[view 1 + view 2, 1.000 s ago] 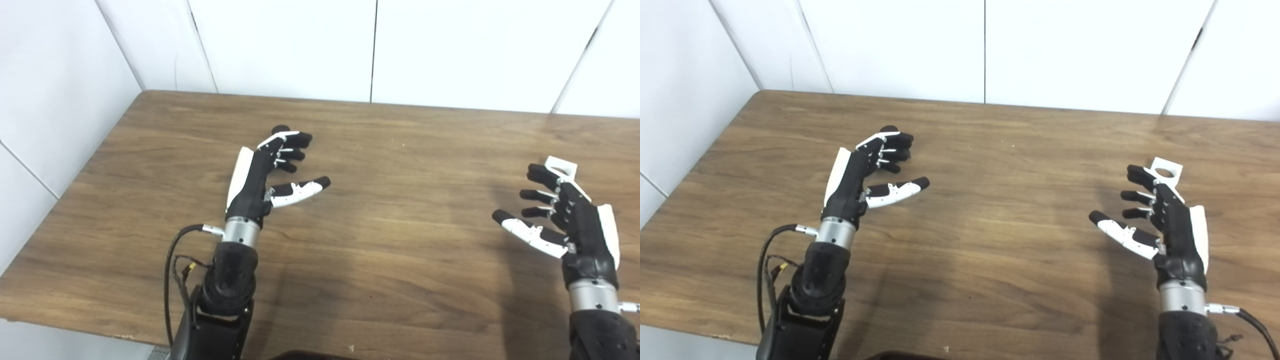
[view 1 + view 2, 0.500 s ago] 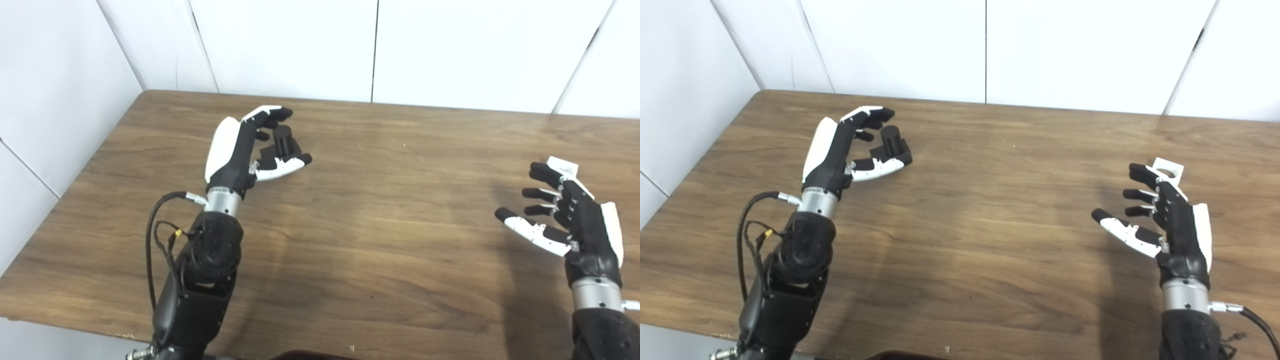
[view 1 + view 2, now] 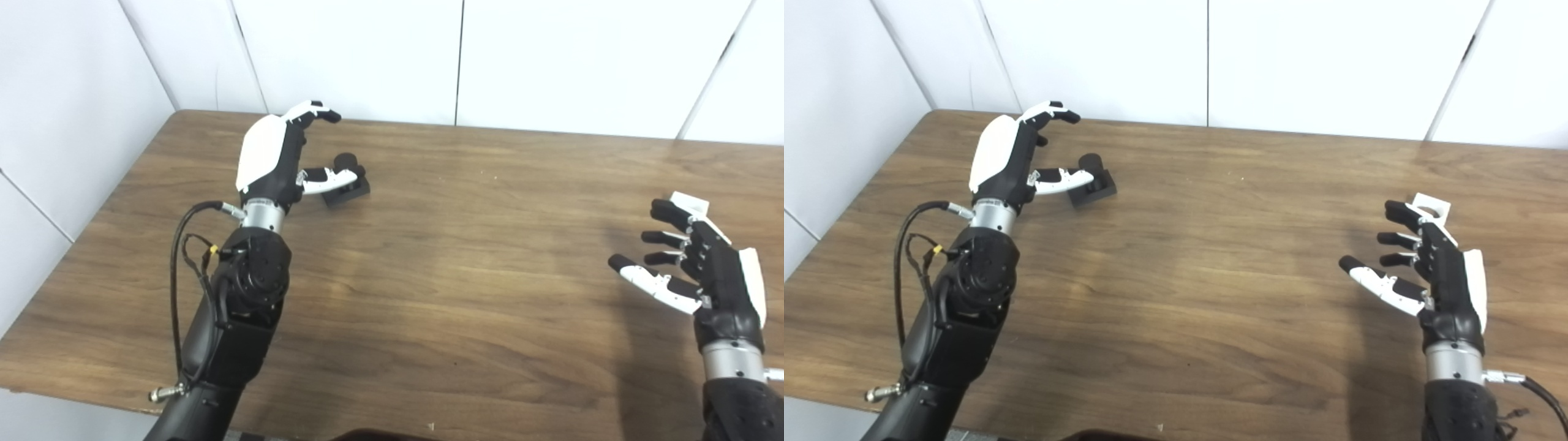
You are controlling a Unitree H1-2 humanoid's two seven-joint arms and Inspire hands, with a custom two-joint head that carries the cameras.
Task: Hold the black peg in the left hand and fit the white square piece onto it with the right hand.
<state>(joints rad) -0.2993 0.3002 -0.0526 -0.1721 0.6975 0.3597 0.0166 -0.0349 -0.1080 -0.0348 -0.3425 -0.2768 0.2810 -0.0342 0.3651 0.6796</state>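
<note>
Wood table [image 3: 429, 294], white panel walls [image 3: 355, 55]. Both hands open, empty: left hand [image 3: 275, 156], right hand [image 3: 704, 269].

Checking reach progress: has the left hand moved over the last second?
Yes. The left hand has moved toward the table's far edge, near the black peg.

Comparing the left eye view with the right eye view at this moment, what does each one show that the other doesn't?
Only the left eye view cuts the right forearm at the right frame edge. Only the right eye view shows the cable at the right wrist and the round hole in the white square piece. Both show the open left hand beside the black peg on the table, and the open right hand near the white piece.
</note>
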